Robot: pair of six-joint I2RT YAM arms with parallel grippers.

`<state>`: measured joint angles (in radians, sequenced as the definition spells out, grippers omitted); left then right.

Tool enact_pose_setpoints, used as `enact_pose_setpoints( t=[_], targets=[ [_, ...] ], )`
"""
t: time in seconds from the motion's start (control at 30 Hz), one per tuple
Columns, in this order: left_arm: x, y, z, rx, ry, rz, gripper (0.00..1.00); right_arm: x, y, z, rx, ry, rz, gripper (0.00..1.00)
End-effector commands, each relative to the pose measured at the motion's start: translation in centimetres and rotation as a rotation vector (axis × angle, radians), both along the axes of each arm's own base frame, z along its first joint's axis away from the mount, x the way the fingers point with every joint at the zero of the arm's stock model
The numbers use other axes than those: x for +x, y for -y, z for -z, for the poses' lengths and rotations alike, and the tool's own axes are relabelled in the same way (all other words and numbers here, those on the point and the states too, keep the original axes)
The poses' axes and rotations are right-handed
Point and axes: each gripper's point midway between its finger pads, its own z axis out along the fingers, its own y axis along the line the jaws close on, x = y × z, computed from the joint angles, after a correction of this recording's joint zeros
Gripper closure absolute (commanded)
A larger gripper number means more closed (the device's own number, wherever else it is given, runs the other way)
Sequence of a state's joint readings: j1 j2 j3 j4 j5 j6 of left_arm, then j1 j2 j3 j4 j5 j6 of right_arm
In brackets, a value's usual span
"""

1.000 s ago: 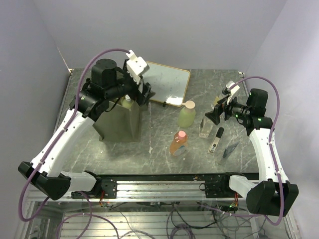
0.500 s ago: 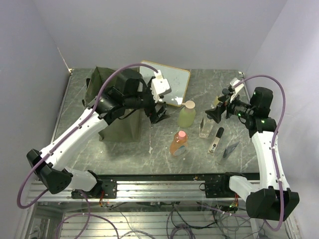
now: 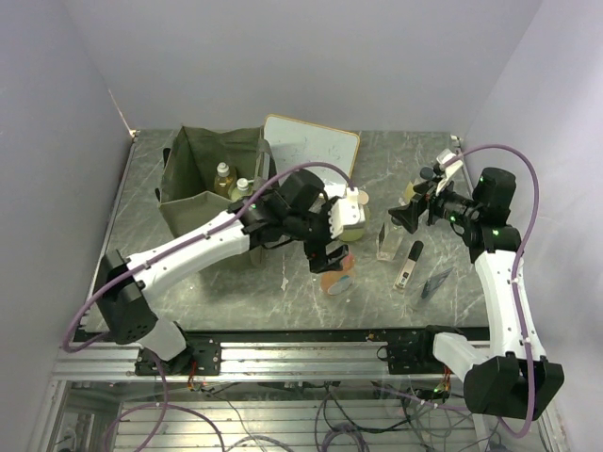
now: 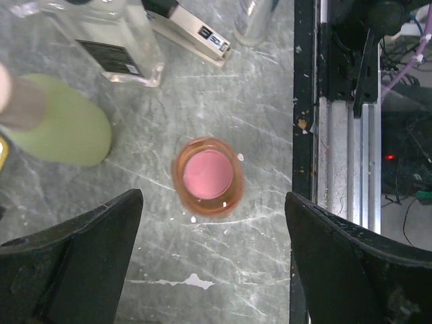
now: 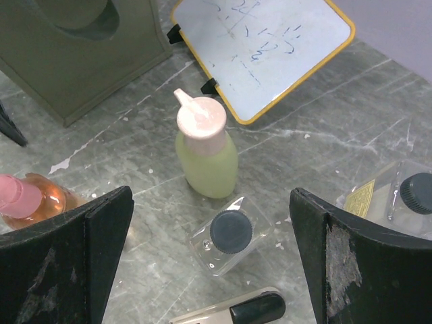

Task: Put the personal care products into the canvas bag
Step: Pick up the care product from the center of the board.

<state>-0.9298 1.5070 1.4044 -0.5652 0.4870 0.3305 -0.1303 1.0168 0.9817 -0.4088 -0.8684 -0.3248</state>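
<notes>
Left wrist view looks straight down on the orange bottle [image 4: 206,177]. It stands upright on the counter [image 4: 256,101], pink cap up. It sits in the gap between the left fingers [image 4: 81,256], just ahead of their tips and touching neither. These fingers are spread wide and hold nothing. The green bottle [image 4: 64,128] stands off to one side, beyond the finger on that side.

In the right wrist view the right fingers [image 5: 67,256] are also spread wide and empty. Ahead of them, between the two, stands the green bottle, also with a pink cap. One of the clear bottles [image 5: 229,233] with a black cap stands nearer, not touched. The other is just beside the far finger. The whiteboard [image 5: 263,47] lies beyond.

From above, the canvas bag [image 3: 179,202] stands at the far left of the counter. Two pump bottles [image 3: 223,176] are upright inside it, well apart from both sets of fingers.
</notes>
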Motion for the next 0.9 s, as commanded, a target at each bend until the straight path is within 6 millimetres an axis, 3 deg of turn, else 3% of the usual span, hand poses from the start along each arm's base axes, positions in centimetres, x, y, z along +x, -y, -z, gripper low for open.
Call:
enact_pose_setpoints(
  t=[0.0, 0.17, 0.47, 0.7, 0.83, 0.87],
  targets=[
    [0.3, 1.6, 0.4, 0.004, 0.049, 0.015, 0.04, 0.1, 0.3, 0.1, 0.004, 0.014, 0.006, 0.00],
    [0.0, 3.0, 1.8, 0.032, 0.027, 0.043, 0.09, 0.2, 0.2, 0.5, 0.004, 0.005, 0.001, 0.00],
    [0.5, 4.6, 3.0, 0.051, -0.002, 0.034, 0.37, 0.1, 0.2, 0.6, 0.000, 0.001, -0.011, 0.00],
    [0.2, 4.1, 2.9, 0.057, 0.009, 0.052, 0.64, 0.2, 0.2, 0.8, -0.001, -0.007, -0.011, 0.00],
    [0.2, 3.7, 2.0, 0.048, 0.033, 0.048, 0.90, 0.2, 0.2, 0.9, -0.005, -0.005, -0.011, 0.00],
    [0.3, 3.6, 1.8, 0.046, 0.039, 0.041, 0.93, 0.2, 0.2, 0.9, -0.005, -0.004, -0.009, 0.00]
  ],
)
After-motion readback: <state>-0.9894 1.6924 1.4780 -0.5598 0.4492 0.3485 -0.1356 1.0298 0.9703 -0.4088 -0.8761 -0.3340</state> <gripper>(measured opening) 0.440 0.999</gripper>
